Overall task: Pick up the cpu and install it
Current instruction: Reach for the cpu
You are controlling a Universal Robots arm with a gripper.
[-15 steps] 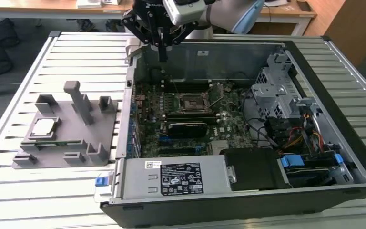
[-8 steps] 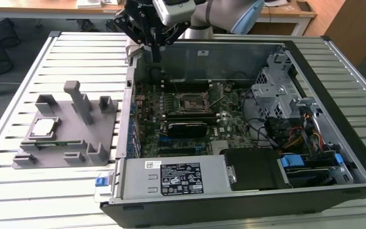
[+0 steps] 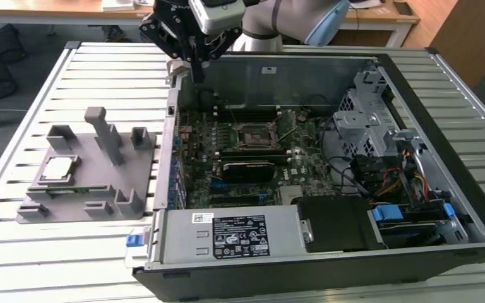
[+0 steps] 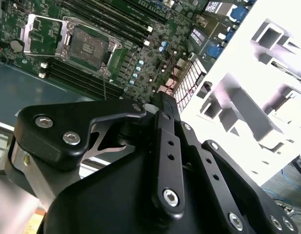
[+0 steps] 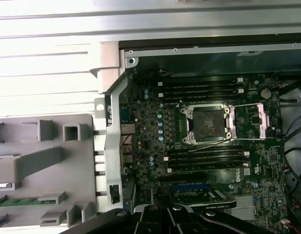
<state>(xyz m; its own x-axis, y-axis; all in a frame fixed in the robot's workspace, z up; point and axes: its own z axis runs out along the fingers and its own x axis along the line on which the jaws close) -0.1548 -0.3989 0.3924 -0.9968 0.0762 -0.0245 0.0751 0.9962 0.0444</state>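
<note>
Status: hand [image 3: 199, 74] empty, fingers look together in ext view, nothing clamped. It hangs over the far wall of the case [image 3: 310, 79], at the corner nearest the fixture [image 3: 83, 202]. That's roughly between pickup and drop-off, touching neither.

cpu [image 3: 59, 167] is on the fixture, on the table [image 3: 99, 69], at ext view's left. Well apart from the hand and outside the case. It lies flat, metal top up, seated in a shallow pocket. My read: the pocket is there so it can't slide and a top-down grab has known position.

Case is on its side w/ panel off, so the board [image 3: 225, 151] faces up. Prob so everything goes in vertically.

Socket [image 5: 207, 124] is mid-board, no chip in it. Plate [image 5: 252, 119] is flipped open to one side, so the opening is clear for the cpu. Install not done.

Counts:
- cpu x1
- socket x1
- fixture x1
- case x1
- hand x1
- ram stick [image 5: 28, 200] x1, in a fixture slot
- mem slots run along both sides of the socket; can't count them reliably
</note>
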